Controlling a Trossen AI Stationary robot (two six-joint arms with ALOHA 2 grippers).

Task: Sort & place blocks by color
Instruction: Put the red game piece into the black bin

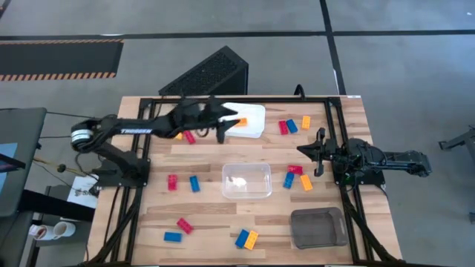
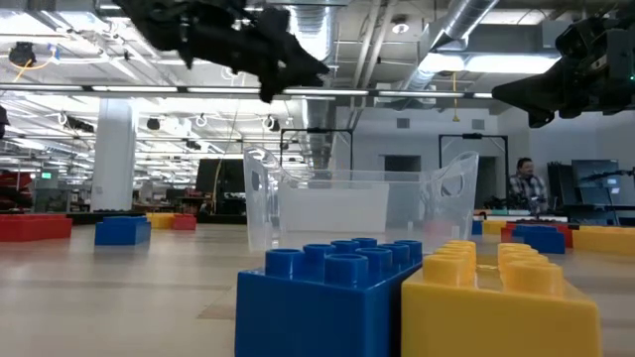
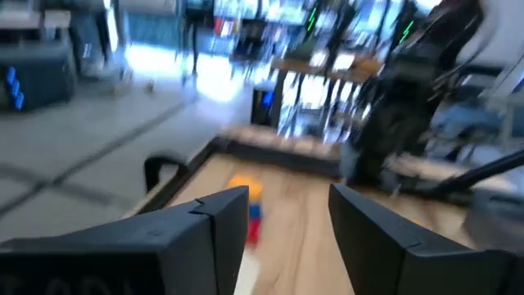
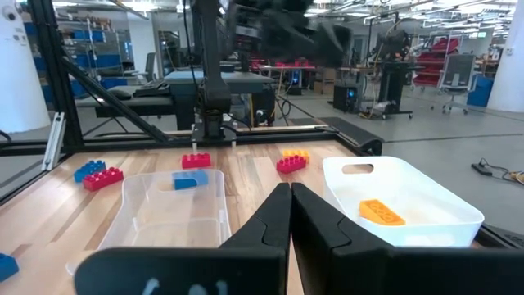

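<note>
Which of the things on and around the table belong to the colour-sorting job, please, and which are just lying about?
Belonging to the job:
- scattered blocks
- orange block in the white tray
- clear bin
- grey tray
- left tool, open above the white tray

Just lying about:
- black slatted panel
- paper cup

One block (image 1: pixel 240 122) in far tray (image 1: pixel 256 126), middle tray (image 1: pixel 246 180) central, third tray (image 1: pixel 318 228) near right

Looks like a big industrial robotics lab: exposed silver ducts (image 2: pixel 466 25) and strip lights overhead, a polished concrete floor (image 1: pixel 401 67), rows of black-framed workstations (image 4: pixel 205 90), and someone, probably seated, at a distant desk (image 2: pixel 523 183).
</note>
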